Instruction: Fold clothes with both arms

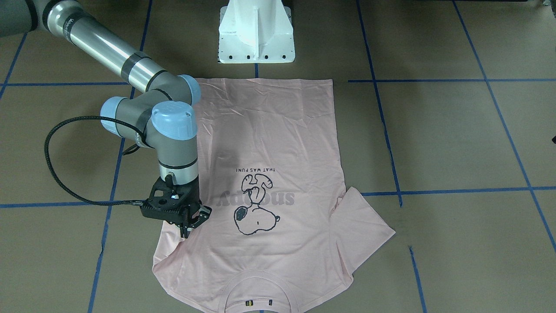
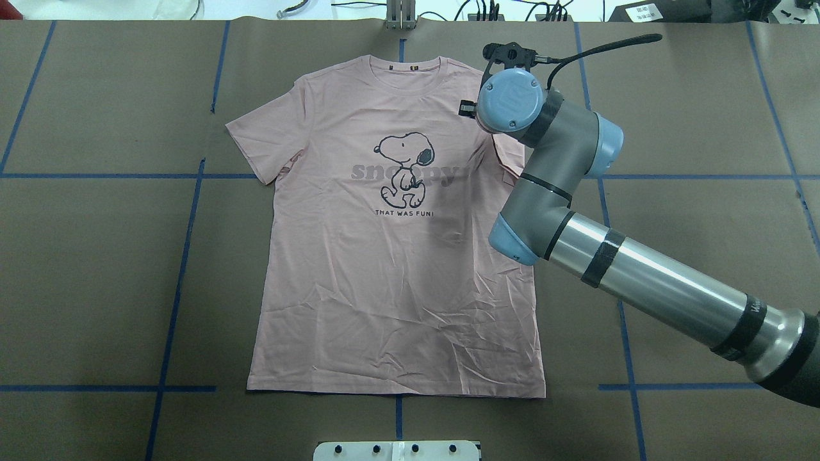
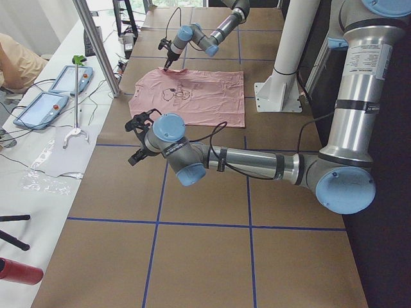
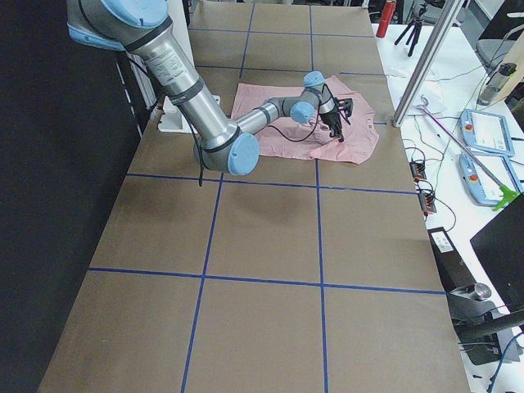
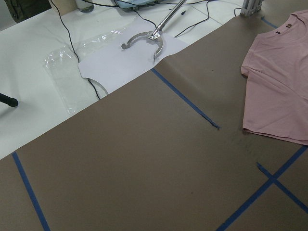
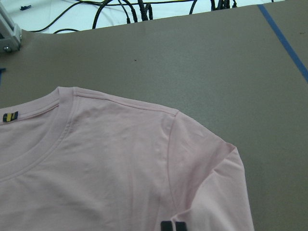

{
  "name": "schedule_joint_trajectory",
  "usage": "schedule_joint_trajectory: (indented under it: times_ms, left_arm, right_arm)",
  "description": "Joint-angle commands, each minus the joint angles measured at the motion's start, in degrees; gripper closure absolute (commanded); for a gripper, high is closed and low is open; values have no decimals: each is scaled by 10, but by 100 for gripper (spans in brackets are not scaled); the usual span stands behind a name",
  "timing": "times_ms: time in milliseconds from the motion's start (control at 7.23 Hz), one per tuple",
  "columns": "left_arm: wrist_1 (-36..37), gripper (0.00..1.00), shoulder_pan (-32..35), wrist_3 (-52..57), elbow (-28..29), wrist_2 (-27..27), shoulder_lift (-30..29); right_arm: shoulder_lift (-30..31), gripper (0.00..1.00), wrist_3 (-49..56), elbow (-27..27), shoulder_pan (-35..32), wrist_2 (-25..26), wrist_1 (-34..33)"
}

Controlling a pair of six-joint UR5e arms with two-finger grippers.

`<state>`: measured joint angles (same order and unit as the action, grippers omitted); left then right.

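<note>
At the middle of the table, the T-shirt lies flat, print up, collar at twelve o'clock from overhead. At its two o'clock, the right gripper stands on the sleeve, fingertips clenched together, apparently nipping cloth. Thin bite, that: lift fast and it could slip free. The left gripper hangs well off past nine o'clock; it is open and empty. A one-sided pull may drag the T-shirt askew.
</note>
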<state>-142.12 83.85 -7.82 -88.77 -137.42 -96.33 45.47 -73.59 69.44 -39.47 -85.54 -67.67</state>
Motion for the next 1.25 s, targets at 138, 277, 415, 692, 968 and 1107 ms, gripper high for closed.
schedule_joint_trajectory:
  times_ms: [138,277,415,692,968,1107]
  left_arm:
    - [0,0,0,2,0,-1,4]
    - [0,0,0,1,0,-1,4]
    - [3,0,-1,-3,2,2,4]
    - [3,0,-64,-110,-2,27,-4]
    - [3,0,-138,-245,-7,93,-45]
    - [4,8,-192,-305,0,153,-64]
  right_arm:
    - [-11,0,5,-12,23,32,-1]
    - [-26,0,15,-11,19,16,-3]
    - [-26,0,37,-7,-2,-43,-5]
    - [4,0,136,30,-62,-155,-6]
    - [100,0,249,124,-152,-278,-4]
    - [144,0,307,152,-195,-324,-4]
